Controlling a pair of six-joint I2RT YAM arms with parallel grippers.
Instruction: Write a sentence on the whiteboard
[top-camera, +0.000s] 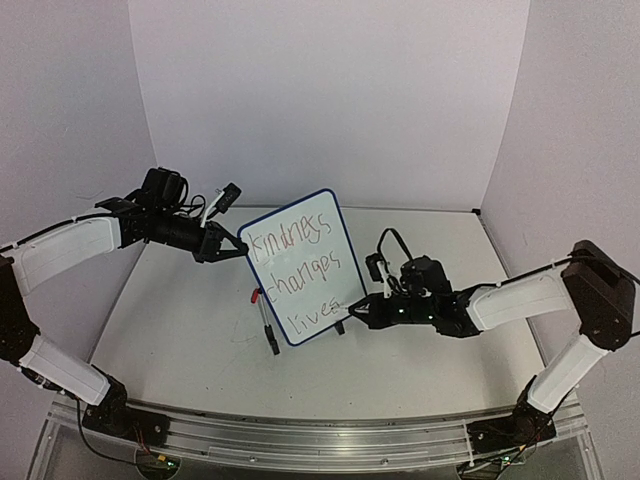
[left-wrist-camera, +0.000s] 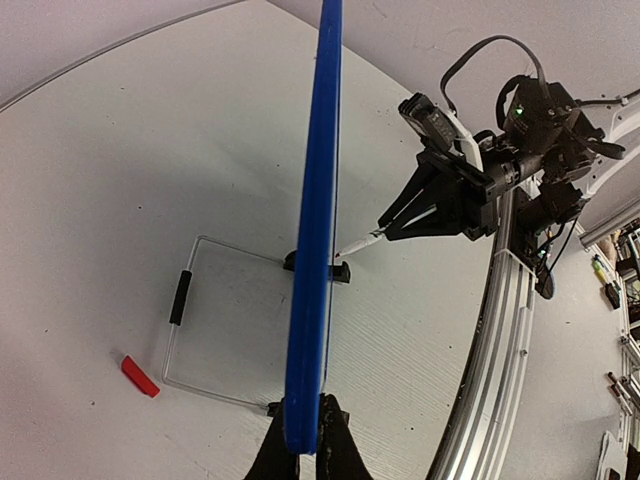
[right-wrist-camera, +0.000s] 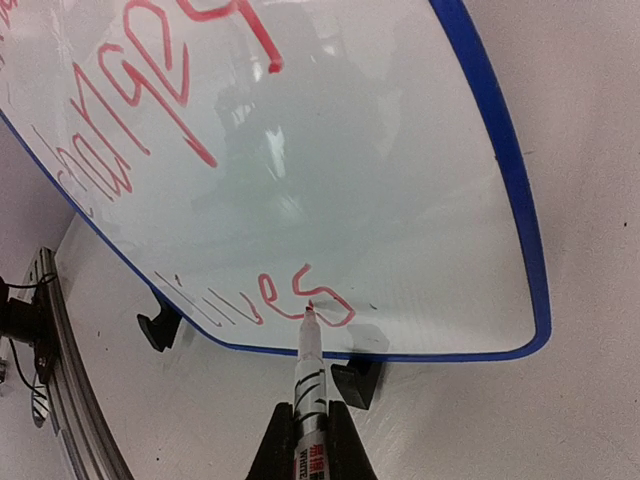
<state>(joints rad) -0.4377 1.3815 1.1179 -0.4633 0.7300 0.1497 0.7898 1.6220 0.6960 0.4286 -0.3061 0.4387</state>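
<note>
The whiteboard (top-camera: 312, 258) stands upright on two black feet in the middle of the table, its blue frame (left-wrist-camera: 315, 240) edge-on in the left wrist view. My left gripper (left-wrist-camera: 305, 428) is shut on the frame's edge, at the board's upper left (top-camera: 240, 249). The sentence (top-camera: 296, 270) reads "kindness changes lives" in red, in three lines. My right gripper (right-wrist-camera: 309, 410) is shut on a white marker (right-wrist-camera: 308, 362). The marker's red tip touches the "s" of "lives" (right-wrist-camera: 322, 300) near the board's lower edge. In the top view this gripper (top-camera: 355, 312) sits at the board's lower right.
A red marker cap (left-wrist-camera: 139, 375) lies on the table behind the board. A thin wire stand (left-wrist-camera: 215, 392) with a black sleeve (left-wrist-camera: 180, 297) lies there too. White walls enclose the table. A metal rail (top-camera: 320, 440) runs along the near edge.
</note>
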